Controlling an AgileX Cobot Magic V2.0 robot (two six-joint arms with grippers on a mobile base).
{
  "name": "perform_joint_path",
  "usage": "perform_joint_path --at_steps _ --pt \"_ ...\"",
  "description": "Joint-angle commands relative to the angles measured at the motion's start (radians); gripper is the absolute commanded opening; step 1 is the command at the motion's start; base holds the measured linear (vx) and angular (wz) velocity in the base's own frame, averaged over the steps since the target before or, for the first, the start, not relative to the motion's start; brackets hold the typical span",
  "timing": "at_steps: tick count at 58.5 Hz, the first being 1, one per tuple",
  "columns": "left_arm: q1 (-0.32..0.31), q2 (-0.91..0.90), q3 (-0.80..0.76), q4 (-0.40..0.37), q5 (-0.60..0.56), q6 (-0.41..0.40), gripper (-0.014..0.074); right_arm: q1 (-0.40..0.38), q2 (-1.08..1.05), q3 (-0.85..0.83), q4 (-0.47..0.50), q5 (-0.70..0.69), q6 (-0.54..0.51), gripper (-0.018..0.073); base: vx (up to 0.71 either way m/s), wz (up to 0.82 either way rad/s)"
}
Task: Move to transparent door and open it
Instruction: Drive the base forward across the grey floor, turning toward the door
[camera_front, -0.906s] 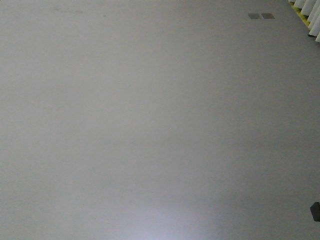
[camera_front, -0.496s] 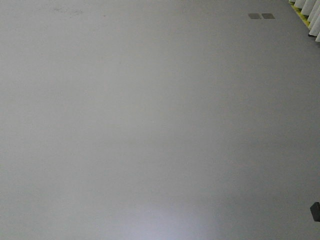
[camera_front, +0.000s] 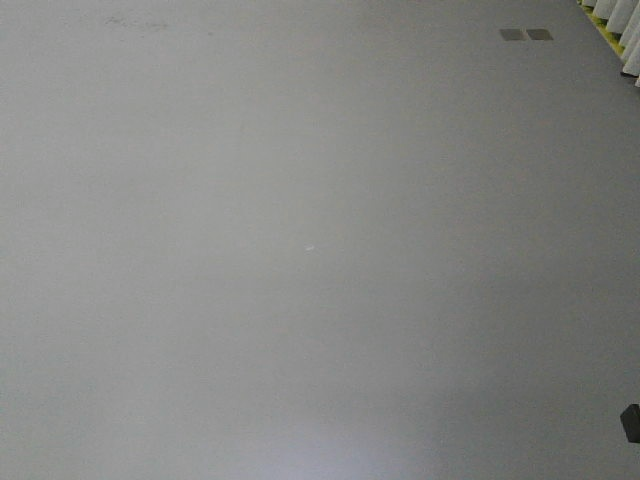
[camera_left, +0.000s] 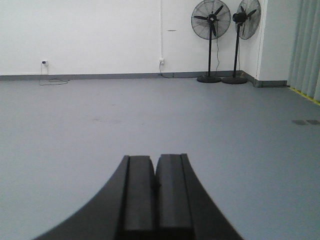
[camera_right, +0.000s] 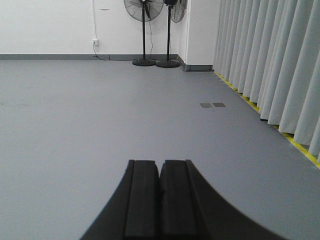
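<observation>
1. Nearest, in the left wrist view: left gripper, jaws pressed flat together with only a thin seam between the pads. Holds nothing.
2. Same in the right wrist view: right gripper, fully closed. Grips nothing either.
3. Under and ahead of the base: only bare grey floor. At the lower right edge, a small dark object, too cut off to identify.
4. Further on: two small floor plates, near a yellow line and long pale curtains along the right side.
5. Farthest: white wall and two standing fans in the corner.
6. The transparent door: appears in none of the views. Cannot say where it stands.
7. Judging from this: looks like the driving phase, close to the start of the task. Door not reached, not touched, not opened. Remains to find the door, drive up to it, open a gripper, take hold and slide it aside.
</observation>
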Motion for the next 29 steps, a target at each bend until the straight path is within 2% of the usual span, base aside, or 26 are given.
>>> perform_joint_path --at_steps 1,16,29 --pt "-0.006 -0.003 0.030 -0.003 -0.080 -0.006 -0.0006 -0.004 -0.014 0.014 -0.004 -0.086 -0.007 -0.0005 0.16 0.05" --pt "-0.006 -0.003 0.030 -0.003 -0.080 -0.006 -0.0006 -0.004 -0.014 0.014 -0.004 -0.086 -0.007 -0.0005 0.24 0.11" --pt "-0.006 -0.003 0.030 -0.003 -0.080 -0.006 -0.0006 -0.004 -0.014 0.014 -0.004 -0.086 -0.007 -0.0005 0.38 0.09"
